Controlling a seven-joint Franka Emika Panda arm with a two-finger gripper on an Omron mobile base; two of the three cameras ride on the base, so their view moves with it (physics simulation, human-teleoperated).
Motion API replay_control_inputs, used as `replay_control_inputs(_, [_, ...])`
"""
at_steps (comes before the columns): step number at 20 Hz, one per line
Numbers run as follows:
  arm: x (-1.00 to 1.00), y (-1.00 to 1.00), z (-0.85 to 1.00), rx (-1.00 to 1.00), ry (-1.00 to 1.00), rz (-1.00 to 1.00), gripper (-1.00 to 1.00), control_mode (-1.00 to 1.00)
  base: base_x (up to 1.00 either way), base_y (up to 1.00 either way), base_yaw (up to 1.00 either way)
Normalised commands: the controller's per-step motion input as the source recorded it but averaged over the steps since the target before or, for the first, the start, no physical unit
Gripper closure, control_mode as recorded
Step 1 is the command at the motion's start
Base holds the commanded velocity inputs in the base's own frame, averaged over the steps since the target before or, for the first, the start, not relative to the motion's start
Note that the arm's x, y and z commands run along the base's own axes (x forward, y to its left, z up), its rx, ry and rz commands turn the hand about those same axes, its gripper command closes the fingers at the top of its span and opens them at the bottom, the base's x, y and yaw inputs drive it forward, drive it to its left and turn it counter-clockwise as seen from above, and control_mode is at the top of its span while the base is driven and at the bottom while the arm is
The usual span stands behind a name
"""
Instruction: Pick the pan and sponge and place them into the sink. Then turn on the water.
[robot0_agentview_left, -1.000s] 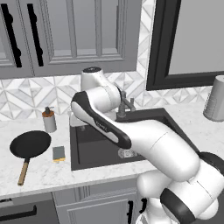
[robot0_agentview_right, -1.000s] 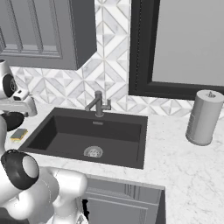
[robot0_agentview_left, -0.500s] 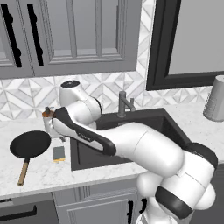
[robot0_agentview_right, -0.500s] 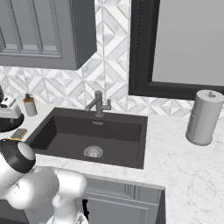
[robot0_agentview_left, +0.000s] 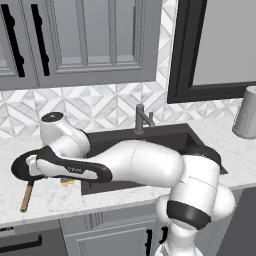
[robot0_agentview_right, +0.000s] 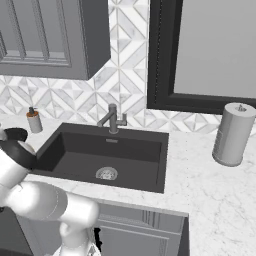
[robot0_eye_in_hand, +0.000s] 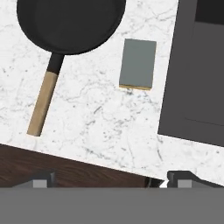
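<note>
Pan (robot0_eye_in_hand: 70, 22) sits upper left in your hand view, handle (robot0_eye_in_hand: 43, 103) trailing down-left; sponge (robot0_eye_in_hand: 138, 64) lies right of it, beside the sink (robot0_eye_in_hand: 192, 87). Tool (robot0_eye_in_hand: 109, 180) looks released, holding nothing.

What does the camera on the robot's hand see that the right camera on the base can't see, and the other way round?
The hand view alone shows the sponge lying flat on the marble, apart from the pan, and the pan's wooden handle. The right base view alone shows the faucet with no water running, the drain, the soap dispenser and the paper towel roll. Both show the pan, the white counter and the dark sink, which has nothing in it yet.
</note>
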Motion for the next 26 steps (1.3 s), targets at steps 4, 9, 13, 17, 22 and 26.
replay_control_inputs(4, [0.00,0.38,-0.16,0.00,0.03,0.01,-1.00,-1.00,0.00,0.00,0.00])
replay_control_inputs(9, [0.00,0.31,-0.14,-0.01,0.04,0.02,-1.00,-1.00,0.00,0.00,0.00])
replay_control_inputs(13, [0.02,0.61,-0.30,0.00,0.00,0.02,-1.00,-1.00,0.00,0.00,0.00])
replay_control_inputs(17, [0.12,0.56,-0.33,0.00,0.02,0.01,-1.00,-1.00,0.00,0.00,0.00])
replay_control_inputs(22, [0.25,0.28,-0.22,0.00,0.06,0.00,-1.00,-1.00,0.00,0.00,0.00])
replay_control_inputs(26, [0.29,0.09,-0.24,0.00,0.08,0.00,-1.00,-1.00,0.00,0.00,0.00])
